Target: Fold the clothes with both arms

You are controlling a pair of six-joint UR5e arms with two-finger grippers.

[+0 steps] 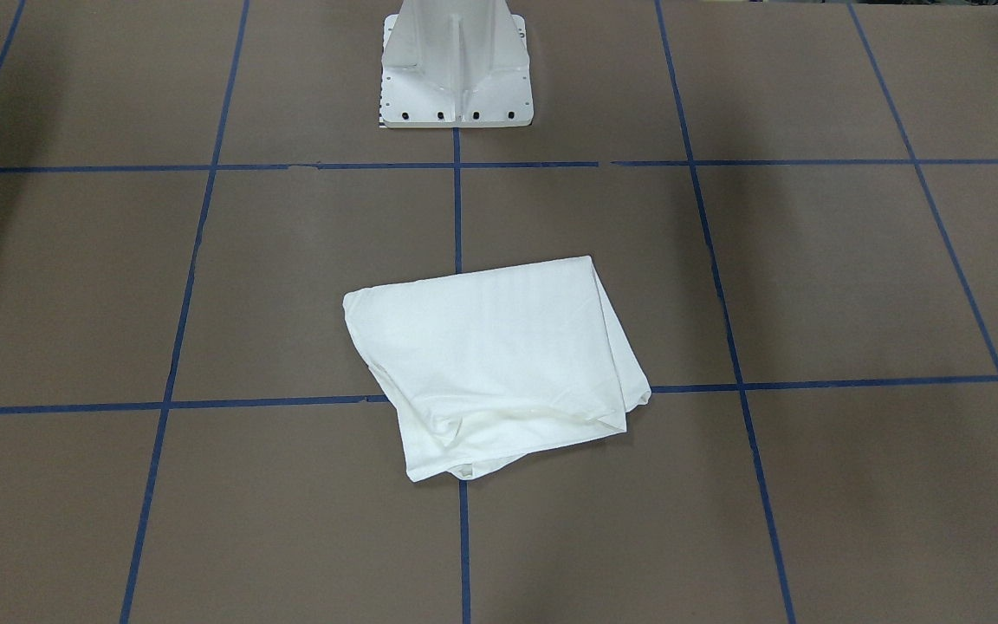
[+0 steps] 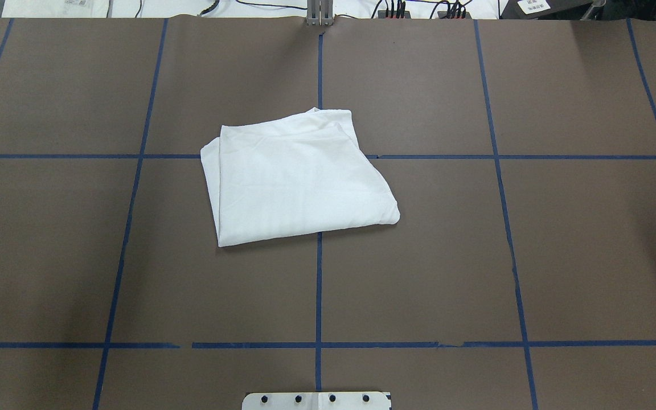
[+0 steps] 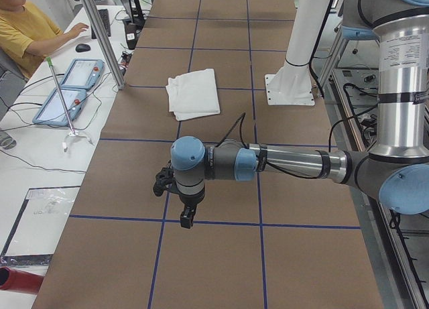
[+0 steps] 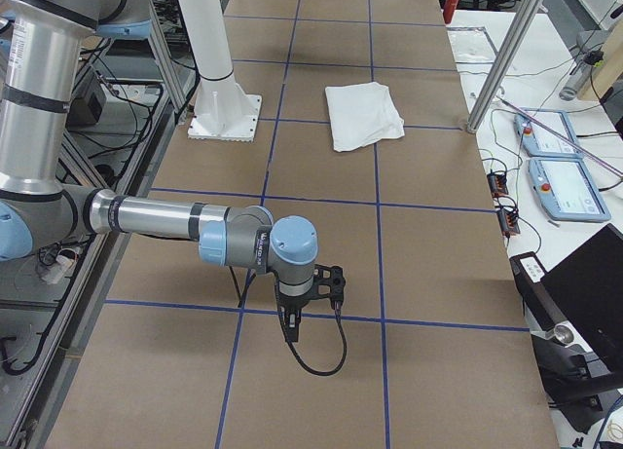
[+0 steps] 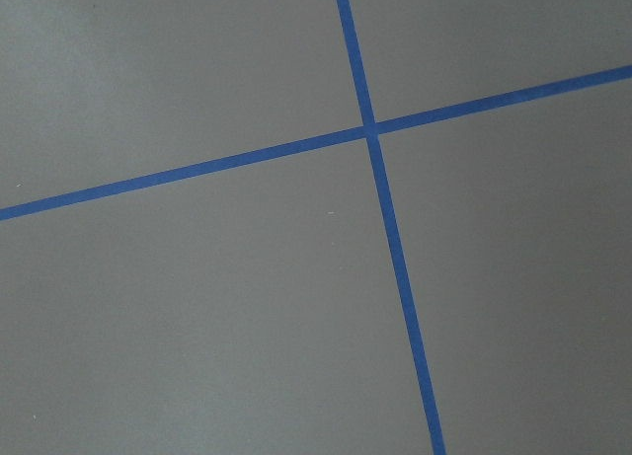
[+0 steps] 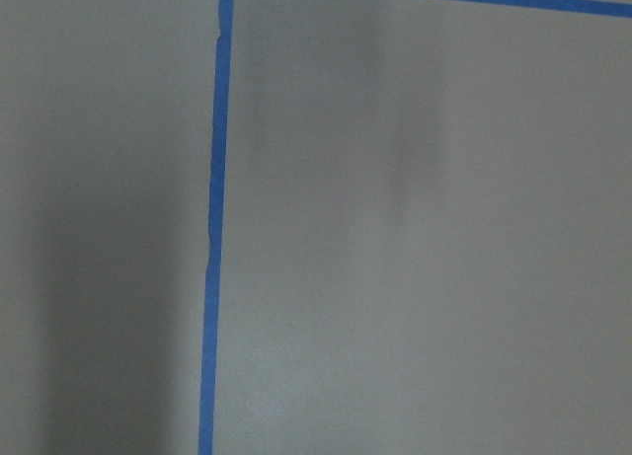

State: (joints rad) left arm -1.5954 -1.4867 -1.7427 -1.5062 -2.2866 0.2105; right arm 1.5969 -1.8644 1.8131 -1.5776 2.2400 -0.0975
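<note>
White shirt (image 2: 299,179) lies folded in a rough square mid-table (image 2: 561,256), over a blue tape cross (image 2: 319,156). Left gripper (image 3: 186,218) & right gripper (image 4: 291,322) hang above bare table at opposite ends, well apart from shirt. Fingers apart or together: can't tell.

Readable text: none you can make out. Item 1, printed label (image 3: 402,51) on the left arm (image 3: 295,163), upright link: fine dark lines, too small for you to read. Item 2, paper stickers (image 2: 534,5) beyond the table (image 2: 590,256) far edge: coded marks, blurred
</note>
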